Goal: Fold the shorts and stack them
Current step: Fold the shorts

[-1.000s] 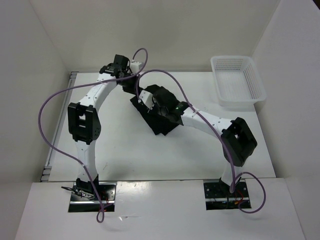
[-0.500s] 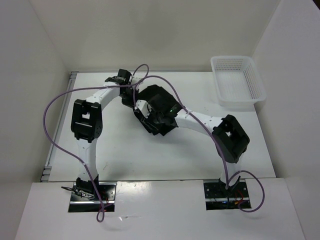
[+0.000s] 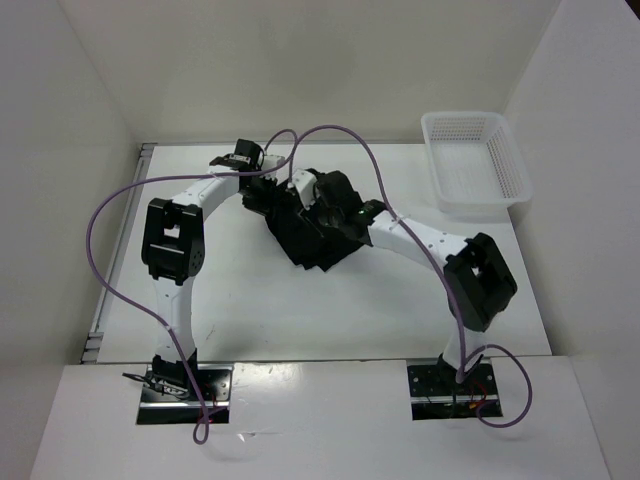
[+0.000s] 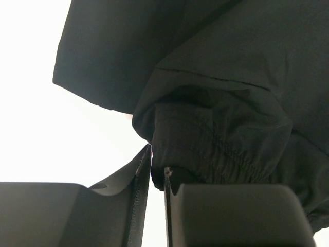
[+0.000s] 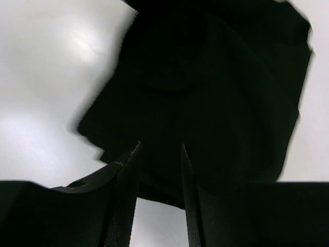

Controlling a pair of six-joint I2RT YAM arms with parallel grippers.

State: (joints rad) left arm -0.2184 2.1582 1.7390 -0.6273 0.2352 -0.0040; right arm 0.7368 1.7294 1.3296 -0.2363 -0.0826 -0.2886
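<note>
Table (image 3: 280, 310): white, closed in by pale panels; we see both arms reaching over it to one dark heap.
Left gripper (image 4: 157, 160): its jaws stand parted by only a slim slit. We see bright table through that slit and black cloth between the fingertips.
Just past the left gripper: the gathered elastic waistband of the shorts (image 4: 231, 77) lies right at the tip of the finger on the right of that view. We cannot tell whether it touches.
Further from the left gripper: smooth black fabric spreads up and to the right, with bare table to the left.
Right gripper (image 5: 160, 149): its jaws are spread moderately and pinch nothing. This view is blurred.
Ahead of the right gripper: black cloth begins just beyond the fingertips and fills most of the space in front. We see pale table low in the gap between the fingers and to the left.
Shorts from above (image 3: 305, 245): a crumpled black heap lying on the table beneath both grippers, which hang close together.
Basket (image 3: 470, 207): white mesh, well apart from the right gripper, off to its right at the table's far corner.
Cables (image 3: 95, 235): purple, arching away from the wrists.
</note>
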